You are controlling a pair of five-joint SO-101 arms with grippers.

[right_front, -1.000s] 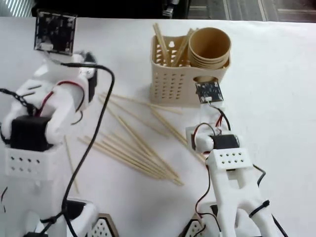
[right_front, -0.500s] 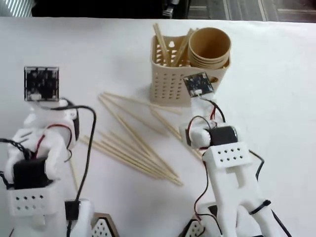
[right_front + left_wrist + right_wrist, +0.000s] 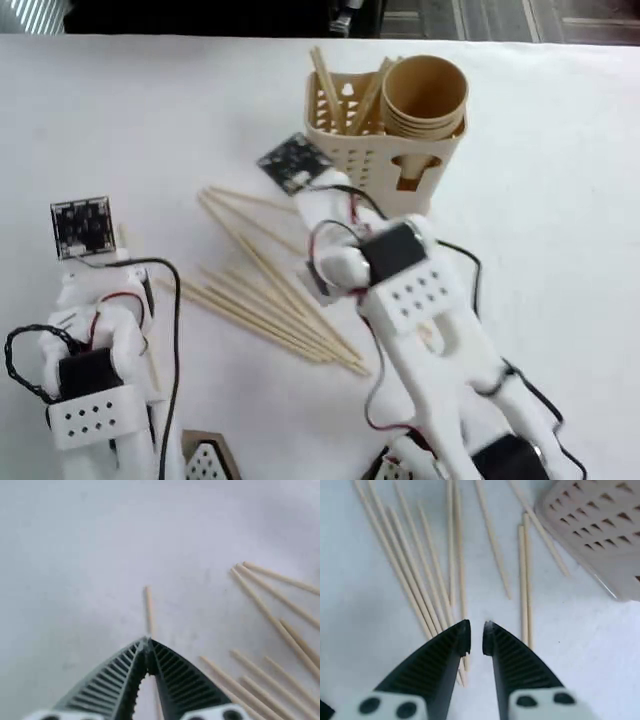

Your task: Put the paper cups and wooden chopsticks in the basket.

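A cream basket (image 3: 350,165) stands at the back of the table and holds stacked paper cups (image 3: 425,95) and a few chopsticks (image 3: 328,80). Several wooden chopsticks (image 3: 270,300) lie fanned out on the white table in front of it. My right gripper (image 3: 475,626) hovers low over this pile with its jaws a narrow gap apart and nothing between them; the basket's wall (image 3: 600,530) is off to one side. My left gripper (image 3: 148,641) is shut and empty, its tips just above a lone chopstick (image 3: 148,610), with the pile's ends (image 3: 270,615) nearby.
The right arm's body (image 3: 410,290) stretches across the table's middle and covers part of the pile. The left arm (image 3: 90,380) sits at the front left. White tabletop (image 3: 560,200) lies open to the right of the basket.
The right arm has swung left from in front of the basket to over the chopstick pile. The left arm has pulled back toward the front left of the table.
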